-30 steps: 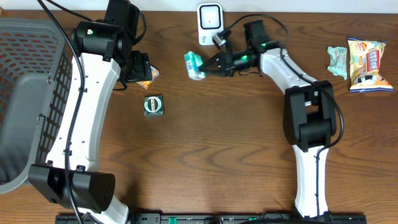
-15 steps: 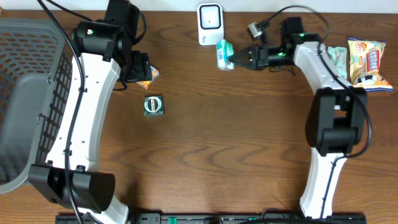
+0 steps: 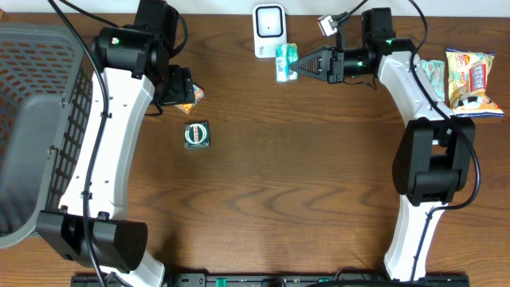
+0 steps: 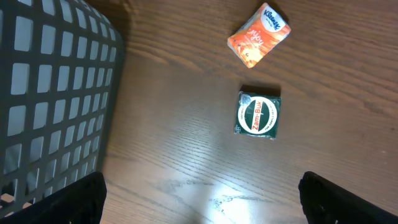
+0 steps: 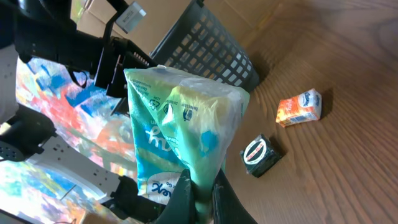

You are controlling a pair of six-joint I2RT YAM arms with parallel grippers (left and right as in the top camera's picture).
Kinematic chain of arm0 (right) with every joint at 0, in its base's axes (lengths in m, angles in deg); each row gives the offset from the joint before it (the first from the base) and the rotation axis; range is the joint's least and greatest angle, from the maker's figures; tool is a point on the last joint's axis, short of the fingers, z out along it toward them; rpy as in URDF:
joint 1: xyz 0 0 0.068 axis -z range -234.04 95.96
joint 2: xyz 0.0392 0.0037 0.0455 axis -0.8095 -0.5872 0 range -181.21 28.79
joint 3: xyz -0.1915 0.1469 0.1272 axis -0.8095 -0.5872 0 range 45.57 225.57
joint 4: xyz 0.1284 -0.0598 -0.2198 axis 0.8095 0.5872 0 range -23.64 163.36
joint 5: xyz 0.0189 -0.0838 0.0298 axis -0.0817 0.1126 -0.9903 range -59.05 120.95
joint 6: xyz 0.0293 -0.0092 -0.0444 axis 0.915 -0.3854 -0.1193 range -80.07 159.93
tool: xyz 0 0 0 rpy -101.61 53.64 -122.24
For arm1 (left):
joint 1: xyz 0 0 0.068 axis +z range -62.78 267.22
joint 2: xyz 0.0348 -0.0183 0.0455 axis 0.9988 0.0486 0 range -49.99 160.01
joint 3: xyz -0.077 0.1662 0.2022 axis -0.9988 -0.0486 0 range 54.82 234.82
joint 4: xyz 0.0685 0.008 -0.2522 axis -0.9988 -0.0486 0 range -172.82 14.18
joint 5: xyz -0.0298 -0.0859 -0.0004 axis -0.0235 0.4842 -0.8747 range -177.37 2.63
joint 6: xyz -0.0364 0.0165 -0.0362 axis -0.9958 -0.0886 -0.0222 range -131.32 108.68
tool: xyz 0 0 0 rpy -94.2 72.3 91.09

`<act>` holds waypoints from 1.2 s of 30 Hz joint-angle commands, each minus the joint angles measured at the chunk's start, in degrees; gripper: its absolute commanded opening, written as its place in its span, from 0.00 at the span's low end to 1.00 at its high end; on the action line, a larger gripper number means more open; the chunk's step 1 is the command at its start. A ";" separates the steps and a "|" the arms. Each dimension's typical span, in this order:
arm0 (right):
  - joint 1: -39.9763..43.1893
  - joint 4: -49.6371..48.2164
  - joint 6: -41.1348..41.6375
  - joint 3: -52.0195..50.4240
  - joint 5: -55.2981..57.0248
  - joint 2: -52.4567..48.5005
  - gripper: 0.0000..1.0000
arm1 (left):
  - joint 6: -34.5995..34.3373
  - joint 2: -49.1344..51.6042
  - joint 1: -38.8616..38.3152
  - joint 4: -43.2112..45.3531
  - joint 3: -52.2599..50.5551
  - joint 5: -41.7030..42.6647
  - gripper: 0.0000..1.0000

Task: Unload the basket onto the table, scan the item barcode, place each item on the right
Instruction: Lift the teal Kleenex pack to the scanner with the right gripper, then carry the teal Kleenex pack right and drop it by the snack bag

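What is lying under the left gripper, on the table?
An orange Kleenex pack. From overhead, the open left gripper covers part of it. The left wrist view shows it whole, with a green Zam-Buk box nearby.

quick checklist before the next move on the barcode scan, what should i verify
1. Green packet clamped in right gripper: ok
2. Packet close beside the scanner: ok
3. Barcode turned toward the scanner: cannot tell
4. Left gripper open, holding nothing, away from the scanner: ok
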 commanded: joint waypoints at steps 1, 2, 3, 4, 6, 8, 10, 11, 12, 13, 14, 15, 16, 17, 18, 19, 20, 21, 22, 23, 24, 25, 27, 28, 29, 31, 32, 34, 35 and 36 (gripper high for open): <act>-0.96 0.04 2.03 0.09 3.65 0.59 0.01 | 0.55 0.42 0.02 -0.17 -0.02 -0.96 0.97; -1.27 0.22 4.61 0.09 8.11 0.59 0.01 | 0.52 0.42 0.02 -0.17 -0.02 -0.96 0.98; -1.70 0.44 7.96 0.09 13.77 0.59 0.01 | 0.55 0.42 0.02 -0.17 -0.02 -0.96 0.98; -2.40 0.90 12.48 0.09 21.99 0.59 0.01 | 0.52 0.42 0.02 -0.17 -0.02 -0.96 0.98; -3.87 1.62 16.57 0.11 34.99 0.59 0.01 | 0.52 0.42 0.02 -0.17 -0.02 -0.96 0.98; -5.57 1.60 18.69 0.72 45.81 0.72 0.01 | 0.52 0.42 0.02 -0.17 -0.02 -0.96 0.98; -6.99 1.60 20.00 2.14 54.66 0.79 0.01 | 0.52 0.42 0.02 -0.17 -0.02 -0.96 0.98; -8.17 1.55 20.35 3.54 62.10 0.81 0.01 | 0.52 0.42 0.02 -0.17 -0.02 -0.96 0.97; -9.14 1.31 20.13 4.59 67.93 0.81 0.02 | 0.52 0.42 0.02 -0.17 -0.02 -0.96 0.98; -10.47 0.68 18.23 5.77 74.95 0.81 0.02 | 0.52 0.42 0.02 -0.17 -0.02 -0.96 0.98; -11.41 0.04 16.44 6.34 79.47 0.81 0.02 | 0.52 0.42 0.02 -0.17 -0.02 -0.96 0.98; -12.79 -1.42 13.66 6.86 85.99 0.81 0.01 | 0.52 0.42 0.02 -0.17 -0.02 -0.96 0.98; -14.05 -3.34 10.95 6.93 91.76 0.81 0.01 | 0.52 0.42 0.02 -0.17 -0.02 -0.96 0.97; -16.33 -7.28 5.90 6.91 101.24 0.79 0.01 | 0.52 0.42 0.02 -0.17 -0.02 -0.96 0.98; -18.60 -12.39 -0.35 6.78 109.55 0.55 0.01 | 0.55 0.42 0.02 -0.20 -0.02 -0.96 0.97; -19.74 -15.47 -4.13 6.78 112.72 0.46 0.01 | 0.52 0.42 0.02 -0.17 -0.02 -0.96 0.98; -20.68 -18.58 -8.09 6.75 114.40 0.33 0.01 | 0.52 0.42 0.02 -0.17 -0.02 -0.96 0.98; -21.40 -21.42 -11.96 6.75 114.49 0.09 0.01 | 0.52 0.42 0.02 -0.17 -0.02 -0.96 0.98; -21.84 -23.78 -15.15 6.75 114.22 -0.04 0.01 | 0.52 0.42 0.02 -0.17 -0.02 -0.96 0.98; -22.18 -26.53 -17.81 6.71 114.12 -0.63 0.01 | 0.52 0.42 0.02 -0.17 -0.02 -0.96 0.98; -22.27 -29.03 -19.52 6.71 114.16 -0.98 0.01 | 0.52 0.42 0.02 -0.17 -0.02 -0.96 0.98; -22.25 -32.89 -21.05 6.71 114.16 -2.19 0.01 | 0.55 0.42 0.02 -0.17 -0.02 -0.96 0.98; -21.97 -37.62 -23.80 6.71 114.22 -3.89 0.01 | 0.52 0.42 0.02 -0.17 -0.02 -0.96 0.98; -21.88 -39.04 -24.96 6.71 114.22 -4.63 0.01 | 0.52 0.42 0.02 -0.17 -0.02 -0.96 0.97; -21.81 -40.06 -25.86 6.71 114.22 -5.49 0.01 | 0.55 0.42 0.02 -0.17 -0.02 -0.96 0.98; -21.81 -40.41 -26.23 6.71 114.25 -6.60 0.01 | 0.52 0.42 0.02 -0.20 -0.02 -0.96 0.98; -21.81 -40.37 -26.23 6.71 114.22 -7.15 0.01 | 0.52 0.42 0.02 -0.17 -0.02 -0.96 0.98; -21.79 -40.13 -26.53 6.71 114.25 -8.02 0.01 | 0.55 0.42 0.02 -0.17 -0.02 -0.96 0.98; -21.77 -40.00 -26.67 6.71 114.27 -8.13 0.01 | 0.52 0.42 0.02 -0.17 -0.02 -0.96 0.98; -21.73 -39.69 -26.64 6.71 114.25 -8.17 0.01 | 0.52 0.42 0.02 -0.17 -0.02 -0.96 0.97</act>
